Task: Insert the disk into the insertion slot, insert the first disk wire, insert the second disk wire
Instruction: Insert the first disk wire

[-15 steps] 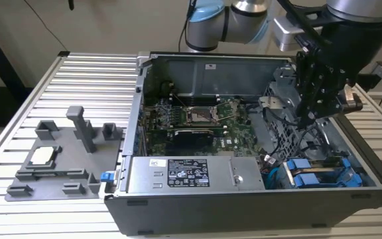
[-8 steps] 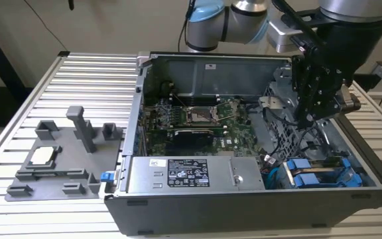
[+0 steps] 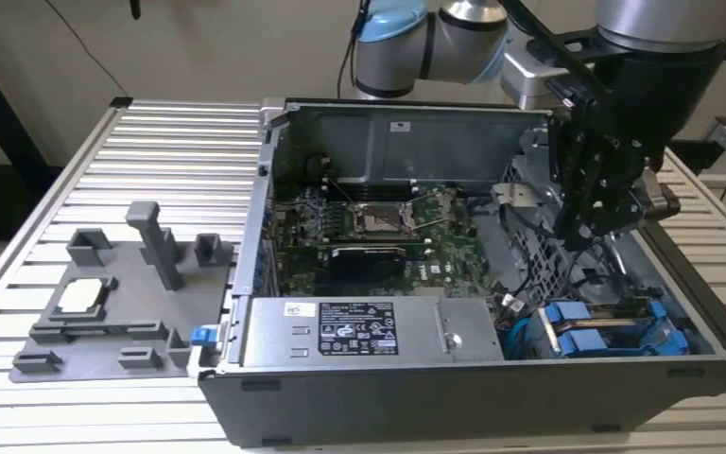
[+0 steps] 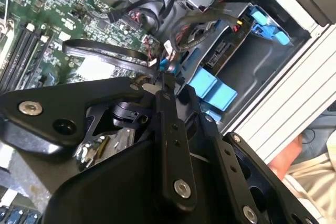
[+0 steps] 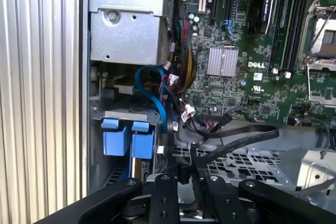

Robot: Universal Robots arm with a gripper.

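Two blue-fronted carriers [image 3: 586, 329] sit side by side in the drive bay at the case's front corner, on the exterior view's right. One is the disk, but I cannot tell which. They also show in both wrist views [image 5: 128, 141] [image 4: 212, 92]. My gripper [image 3: 586, 232] hangs inside the open case just above and behind that bay. Its fingers [image 5: 167, 192] are still part open around the end of a flat black disk wire [image 5: 239, 132]. That wire loops over the motherboard [image 4: 105, 51] and back to the fingertips [image 4: 168, 100].
The open computer case [image 3: 464, 397] lies on a slatted metal table [image 3: 174, 161], with a power supply box [image 3: 351, 331] at its front and a motherboard [image 3: 376, 227] behind. A grey fixture plate [image 3: 111, 303] lies on the exterior view's left. Blue and bundled cables [image 5: 155, 90] crowd the bay. A person's sleeve [image 4: 315, 174] is beside the case.
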